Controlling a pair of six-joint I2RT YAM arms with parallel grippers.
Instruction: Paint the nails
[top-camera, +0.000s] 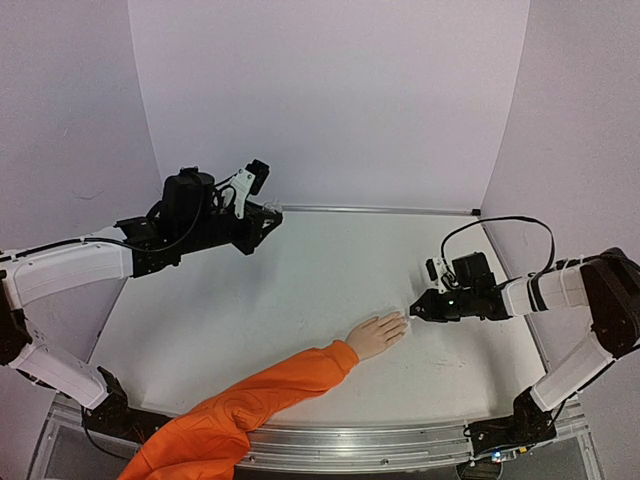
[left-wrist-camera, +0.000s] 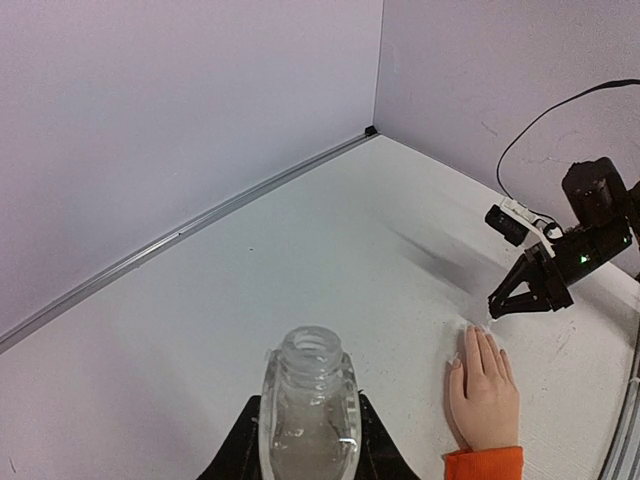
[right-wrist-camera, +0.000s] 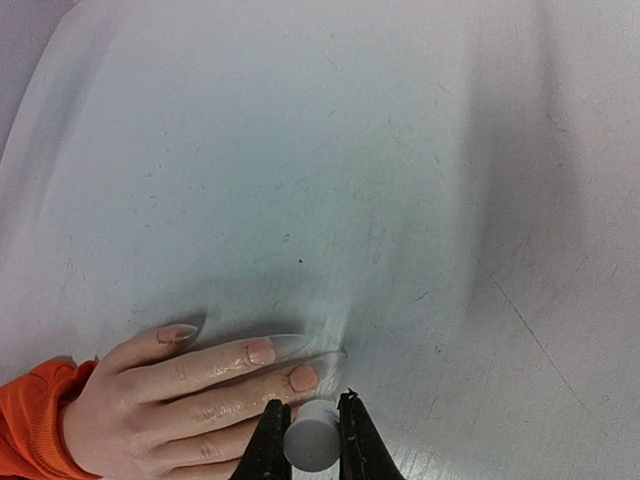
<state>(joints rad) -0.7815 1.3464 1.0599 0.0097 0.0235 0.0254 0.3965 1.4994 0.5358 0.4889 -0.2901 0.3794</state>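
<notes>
Small round pale grey cap (right-wrist-camera: 312, 438) sitting pinched in right fingers (right-wrist-camera: 270, 445), hovering right at the nails (right-wrist-camera: 303, 378).

Right fingers are clamping nearly closed on the cap, just beside the fingertips of the pale peach mannequin hand (top-camera: 378, 335). Hand is lying flat, palm down, on the white counter (top-camera: 300, 290), with its orange fabric sleeve (top-camera: 250, 410) trailing toward the near edge. Nails are showing peach with thin darker outlines. Cannot tell if anything is touching them. Left fingers (left-wrist-camera: 240, 462) are gripping closed around a clear glass bottle (left-wrist-camera: 308, 420) with an open threaded neck pointing up, well apart from the hand, at the far left of the counter.
</notes>
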